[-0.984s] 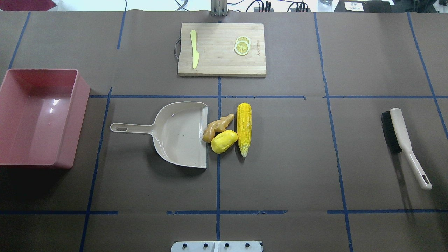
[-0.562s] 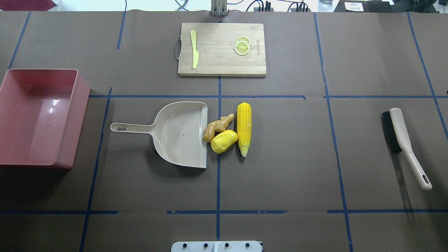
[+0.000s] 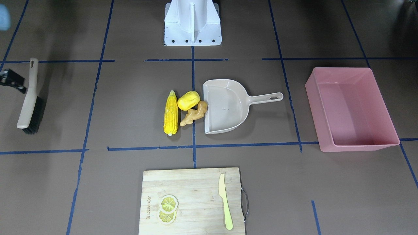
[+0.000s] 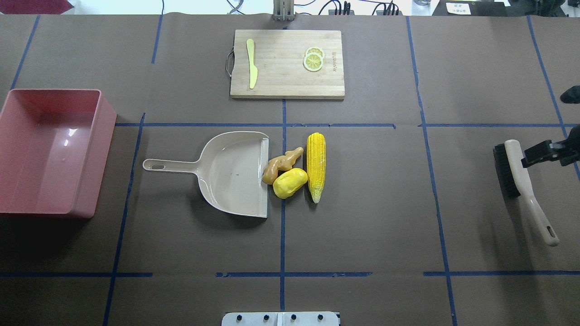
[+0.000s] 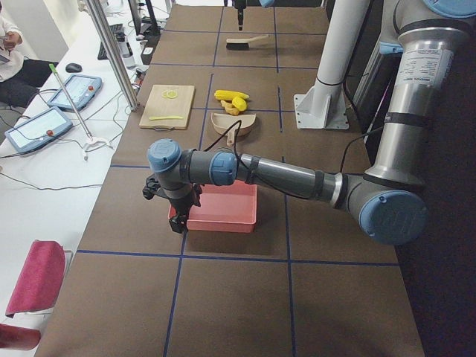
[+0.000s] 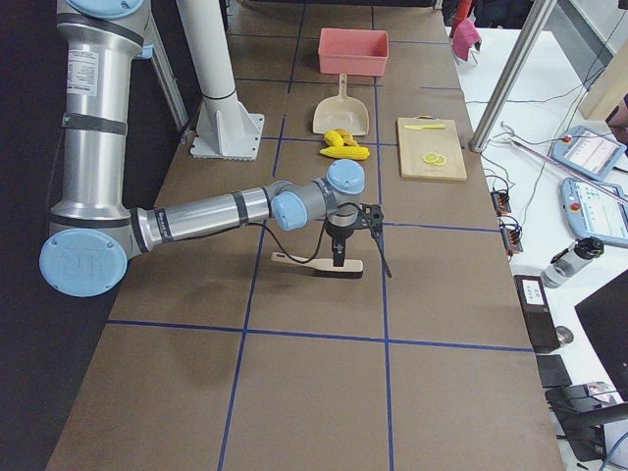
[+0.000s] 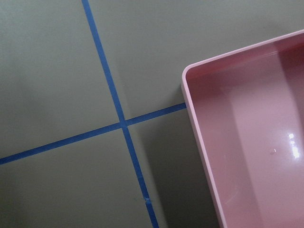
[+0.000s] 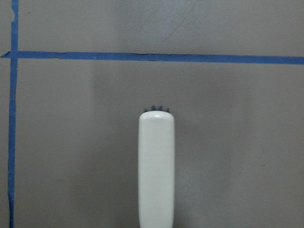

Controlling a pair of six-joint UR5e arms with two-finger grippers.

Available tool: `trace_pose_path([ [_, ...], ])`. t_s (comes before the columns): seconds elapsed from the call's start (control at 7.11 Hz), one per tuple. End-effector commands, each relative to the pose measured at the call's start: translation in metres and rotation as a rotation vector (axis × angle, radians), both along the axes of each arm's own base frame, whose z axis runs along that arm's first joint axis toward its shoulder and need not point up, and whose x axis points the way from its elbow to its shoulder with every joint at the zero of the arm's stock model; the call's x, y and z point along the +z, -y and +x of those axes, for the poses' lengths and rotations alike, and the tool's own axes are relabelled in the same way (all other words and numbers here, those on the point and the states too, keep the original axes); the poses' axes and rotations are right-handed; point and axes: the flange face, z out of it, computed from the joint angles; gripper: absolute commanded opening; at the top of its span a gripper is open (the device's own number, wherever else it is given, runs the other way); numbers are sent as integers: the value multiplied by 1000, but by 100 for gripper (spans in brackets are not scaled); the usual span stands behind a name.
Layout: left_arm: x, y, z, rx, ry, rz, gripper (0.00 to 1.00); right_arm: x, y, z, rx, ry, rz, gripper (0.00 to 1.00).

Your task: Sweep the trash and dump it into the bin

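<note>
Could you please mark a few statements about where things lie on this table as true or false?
1. The pink bin is empty. True.
2. The corn cob already lies inside the dustpan. False: it lies on the table outside the dustpan, beyond the other toy foods.
3. The ginger root lies right at the dustpan's open edge. True.
4. The brush lies beside the dustpan's handle. False: it lies at the table's opposite end from the bin, well away from the dustpan.
5. The lemon slices lie in the bin. False: they lie on the cutting board, as does the knife.
</note>
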Motion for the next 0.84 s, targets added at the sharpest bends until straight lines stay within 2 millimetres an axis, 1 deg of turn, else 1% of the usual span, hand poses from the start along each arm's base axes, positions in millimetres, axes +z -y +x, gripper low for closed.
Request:
trace_pose_path([
  [0.0,-2,1,7,9,-8,-2,100,22,-43,-19,-6,-28,-9,99],
  [0.14,-6,3,9,-7,-9,-14,100,46,-75,-17,-11,-16,-21,99],
  [0.28,-8,4,21,-2,-23,-29,100,65,-84,-26,-4,12,-28,97],
  [0.42,-9,4,26,5,-25,-30,100,64,-92,-45,4,21,-63,93],
  [0.56,-12,4,26,7,-26,-21,100,63,-96,-51,-9,23,-68,93],
  [0.7,-14,5,26,7,-26,-18,100,67,-99,-48,-8,16,-78,73],
])
